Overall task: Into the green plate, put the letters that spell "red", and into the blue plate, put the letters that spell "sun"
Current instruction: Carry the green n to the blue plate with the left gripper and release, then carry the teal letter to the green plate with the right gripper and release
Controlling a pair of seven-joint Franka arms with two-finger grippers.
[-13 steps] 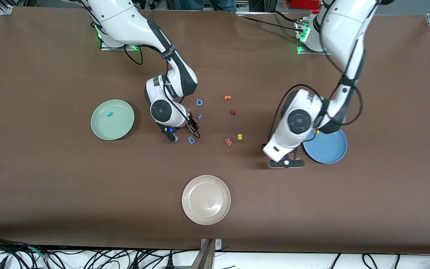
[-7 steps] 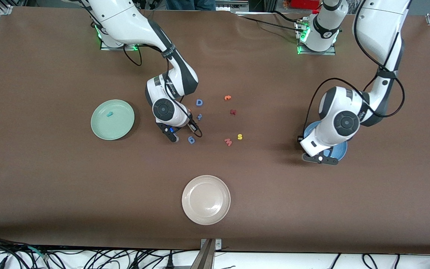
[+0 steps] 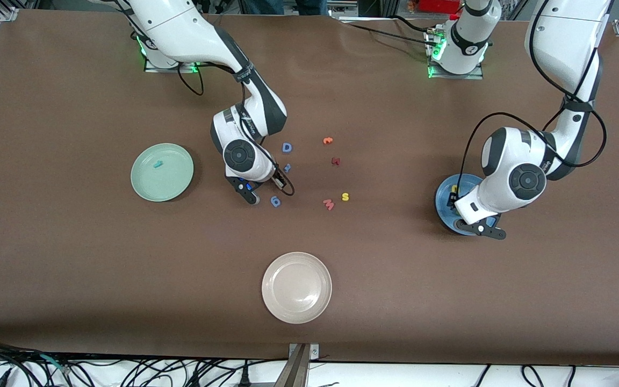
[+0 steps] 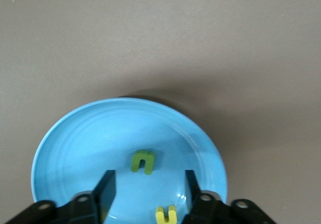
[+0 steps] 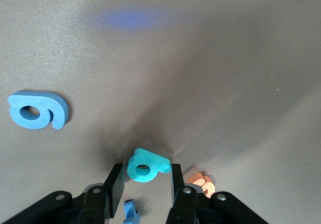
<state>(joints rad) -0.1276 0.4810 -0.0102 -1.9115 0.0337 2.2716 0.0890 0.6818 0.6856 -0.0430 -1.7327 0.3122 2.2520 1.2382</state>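
The blue plate (image 4: 70, 143) holds a green "n" (image 4: 143, 162) and a yellow "u" (image 4: 166, 214). My left gripper (image 4: 148, 191) hangs over it, open, with nothing between its fingers. The yellow "s" (image 3: 345, 196) lies mid-table beside the pink "w" (image 3: 329, 204). My right gripper (image 5: 146, 184) is down at the table with a finger on each side of the teal "d" (image 5: 145, 165), narrowly open around it. The orange "e" (image 5: 202, 184) lies just outside one finger. The green plate (image 3: 172, 180) holds a teal "r" (image 3: 157, 164).
A blue "6"-like letter (image 3: 275, 201), a small blue letter (image 3: 287, 167) and a blue capital "D" (image 3: 287, 147) lie close to the right gripper. An orange letter (image 3: 328, 141) and a dark red one (image 3: 335, 160) lie mid-table. A beige plate (image 3: 296, 287) sits nearest the front camera.
The left arm has swung toward its own end of the table and now hangs over the blue plate. The right arm has barely shifted over the blue letters.
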